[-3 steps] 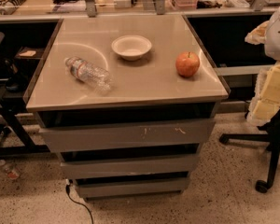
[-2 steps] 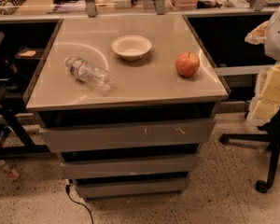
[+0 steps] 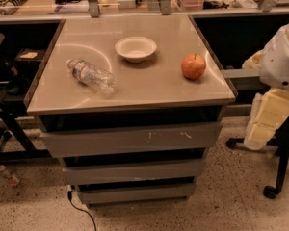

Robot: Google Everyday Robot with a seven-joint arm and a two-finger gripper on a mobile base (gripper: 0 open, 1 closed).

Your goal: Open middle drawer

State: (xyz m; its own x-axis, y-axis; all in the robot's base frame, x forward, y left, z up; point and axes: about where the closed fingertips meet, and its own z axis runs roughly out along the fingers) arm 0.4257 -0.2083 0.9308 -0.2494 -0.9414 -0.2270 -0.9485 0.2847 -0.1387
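Down low, the middle drawer (image 3: 135, 171) looks shut, between the scratched drawer (image 3: 111, 141) above and the small drawer (image 3: 137, 193) below. At the right, the hand (image 3: 267, 121) hangs well apart from it; open or closed, I cannot tell. A bottle (image 3: 91, 76), bowl (image 3: 136, 48) and apple (image 3: 193, 66) rest on the tabletop (image 3: 159, 88).

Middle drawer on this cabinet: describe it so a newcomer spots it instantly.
The tan-topped cabinet, with the gripper hanging apart from it at the right of the view, shows three stacked grey fronts. The middle drawer is the second one down. It is plain, unlike the larger scratched front above, and wider than the smallest front below.
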